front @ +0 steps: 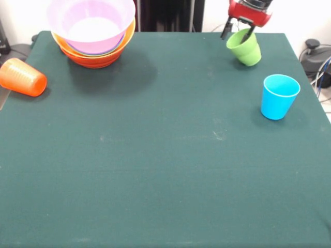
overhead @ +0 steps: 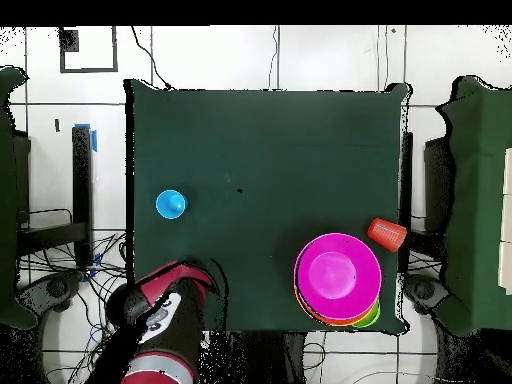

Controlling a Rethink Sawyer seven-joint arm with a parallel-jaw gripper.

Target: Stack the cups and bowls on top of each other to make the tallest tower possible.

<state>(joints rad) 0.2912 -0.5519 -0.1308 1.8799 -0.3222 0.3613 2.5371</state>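
Counting cups first: three of them on show. One orange cup (front: 23,77) lying on its side at the counter (front: 165,170) edge, one light blue cup (front: 279,96) standing upright, and one lime green cup (front: 244,47) tilted up at the far side. That's three cups, one of each colour.

Now the bowls, and it gets tricky: they're nested in a single pile (front: 93,36). The large pink bowl (front: 91,23) sits on top, an orange bowl (front: 92,58) shows at the bottom, and the overhead view adds a green rim (overhead: 369,318) peeking out. Three bowls can be told apart for certain; how many more hide inside cannot be counted.

One pile, one counter.
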